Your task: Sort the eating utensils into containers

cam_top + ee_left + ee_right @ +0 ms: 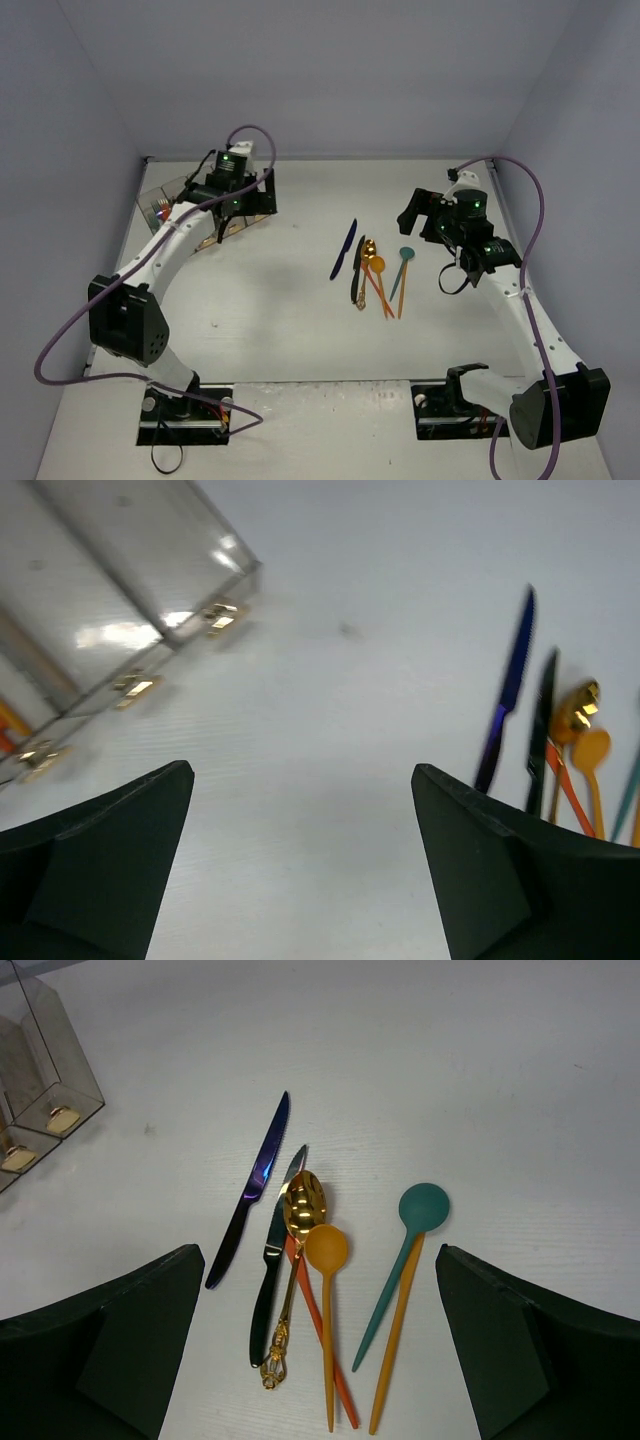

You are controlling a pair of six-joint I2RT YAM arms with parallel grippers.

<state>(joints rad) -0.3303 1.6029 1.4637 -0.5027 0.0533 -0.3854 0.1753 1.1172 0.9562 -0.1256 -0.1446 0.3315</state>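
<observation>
Several eating utensils lie loose mid-table: an iridescent dark blue knife (344,249) (255,1185), a black knife (270,1270), a gold spoon (302,1205), an orange spoon (327,1250), a teal spoon (423,1207) and two orange handles (398,1340). The containers (160,205) (120,590) are clear smoky bins at the back left. My left gripper (238,203) (300,770) hovers beside them, open and holding nothing. My right gripper (428,222) (318,1250) hangs open above the pile, at its right side in the top view.
Gold handles stick out from the bin ends. Something orange (8,725) shows inside a bin at the left wrist view's left edge. Grey walls enclose the white table (280,320) on three sides.
</observation>
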